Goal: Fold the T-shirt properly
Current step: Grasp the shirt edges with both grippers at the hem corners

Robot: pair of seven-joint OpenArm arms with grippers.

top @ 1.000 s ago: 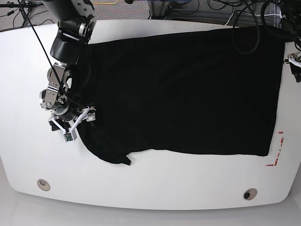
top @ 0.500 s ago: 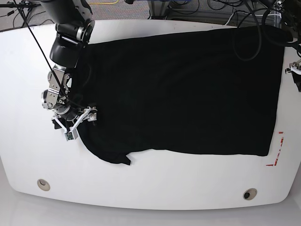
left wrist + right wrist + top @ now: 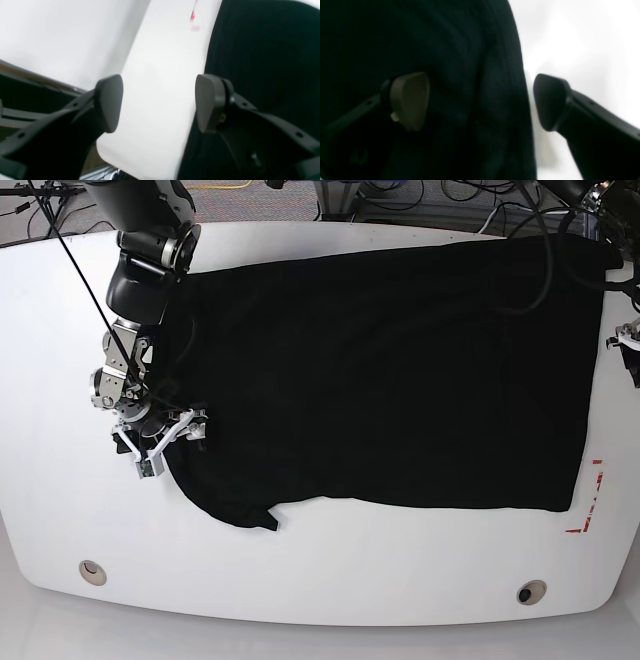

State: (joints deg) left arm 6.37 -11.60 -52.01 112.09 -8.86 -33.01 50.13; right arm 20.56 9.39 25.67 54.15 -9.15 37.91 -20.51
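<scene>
The T-shirt (image 3: 390, 370) lies spread out, plain black side up, over most of the white table (image 3: 60, 330). One sleeve (image 3: 245, 515) points toward the front edge. My right gripper (image 3: 165, 438) stands open at the shirt's left edge. In the right wrist view one finger (image 3: 410, 100) is over the cloth (image 3: 460, 75) and the other finger (image 3: 550, 102) is over bare table. My left gripper (image 3: 628, 350) is at the far right table edge, open, with only white table (image 3: 160, 75) between its fingers (image 3: 110, 102). There the shirt (image 3: 262, 50) lies just beside it.
Red tape marks (image 3: 592, 500) sit near the shirt's front right corner, also visible as a red mark (image 3: 193, 15) in the left wrist view. Two round holes (image 3: 92, 571) (image 3: 531, 591) lie near the table's front edge. Cables (image 3: 520, 240) trail over the back right.
My right gripper has shifted slightly right, staying at the shirt's left edge. My left gripper has drifted down along the right table edge. The shirt has not moved.
</scene>
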